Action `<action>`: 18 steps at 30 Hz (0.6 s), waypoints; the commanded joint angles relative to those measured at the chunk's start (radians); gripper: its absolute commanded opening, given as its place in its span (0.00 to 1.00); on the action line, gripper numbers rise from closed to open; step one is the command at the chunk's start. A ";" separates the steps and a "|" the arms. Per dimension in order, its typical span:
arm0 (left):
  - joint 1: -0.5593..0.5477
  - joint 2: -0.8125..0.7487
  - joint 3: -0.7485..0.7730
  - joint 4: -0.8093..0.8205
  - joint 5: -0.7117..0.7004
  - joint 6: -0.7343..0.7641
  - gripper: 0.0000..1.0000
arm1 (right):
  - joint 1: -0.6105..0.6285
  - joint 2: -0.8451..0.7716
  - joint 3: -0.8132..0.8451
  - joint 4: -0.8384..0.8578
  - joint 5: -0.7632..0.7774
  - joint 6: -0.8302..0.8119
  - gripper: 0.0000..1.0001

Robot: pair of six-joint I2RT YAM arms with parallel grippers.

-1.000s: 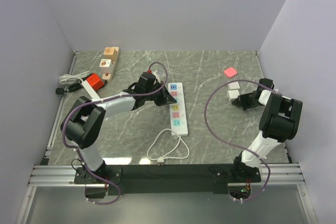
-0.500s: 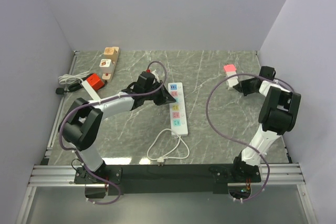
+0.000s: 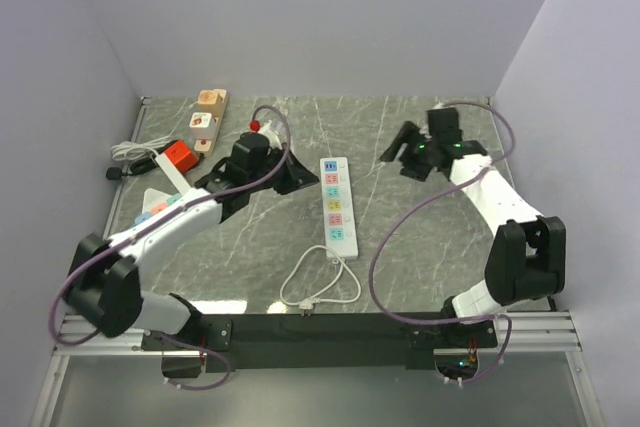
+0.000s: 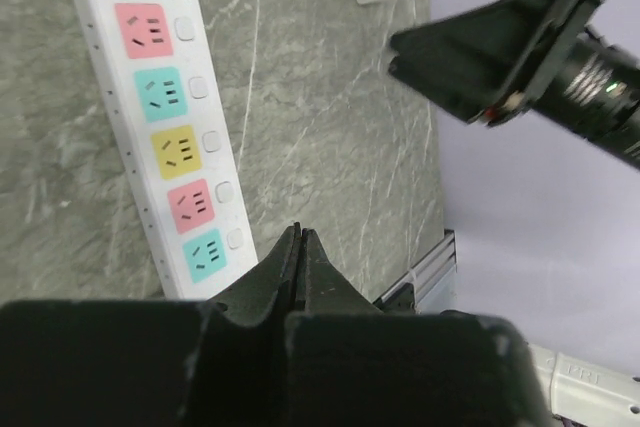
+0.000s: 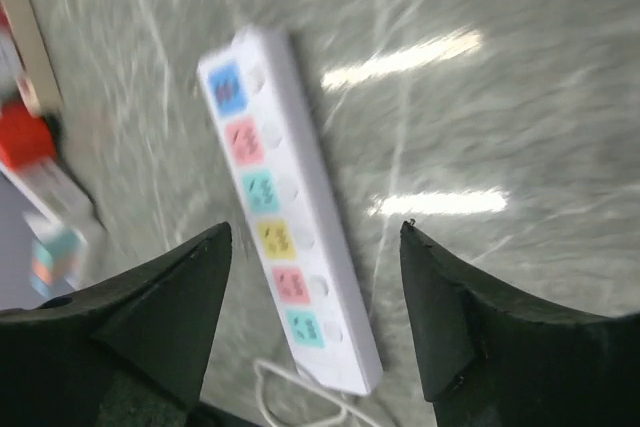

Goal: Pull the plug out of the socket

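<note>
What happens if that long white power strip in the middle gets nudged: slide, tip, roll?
Probably slides: the white power strip is flat and lies flush on the smooth tabletop. Tipping or rolling seems unlikely for so low a shape. Its white cord lies in loose loops, so likely floppy, trailing behind.

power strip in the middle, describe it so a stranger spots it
On the grey marbled table, look at its centre. The white power strip lies there front to back, its white cord looping at the near end. Unlike the beige strip at the back left, it has six sockets in blue, pink, teal and yellow.
</note>
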 commanded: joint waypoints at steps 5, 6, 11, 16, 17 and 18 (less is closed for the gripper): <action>0.020 -0.265 -0.097 -0.134 -0.167 -0.001 0.01 | 0.296 0.111 0.087 -0.142 0.234 -0.201 0.79; 0.023 -0.287 -0.108 -0.143 -0.175 -0.009 0.01 | 0.322 0.126 0.095 -0.145 0.251 -0.203 0.79; 0.042 -0.402 -0.174 -0.193 -0.202 -0.024 0.01 | 0.434 0.246 0.155 -0.147 0.313 -0.175 0.80; 0.056 -0.454 -0.206 -0.219 -0.209 -0.026 0.01 | 0.525 0.334 0.230 -0.177 0.399 -0.183 0.80; 0.057 -0.458 -0.212 -0.225 -0.209 -0.023 0.01 | 0.537 0.346 0.241 -0.191 0.409 -0.189 0.80; 0.059 -0.464 -0.215 -0.228 -0.215 -0.021 0.01 | 0.556 0.357 0.250 -0.196 0.425 -0.192 0.84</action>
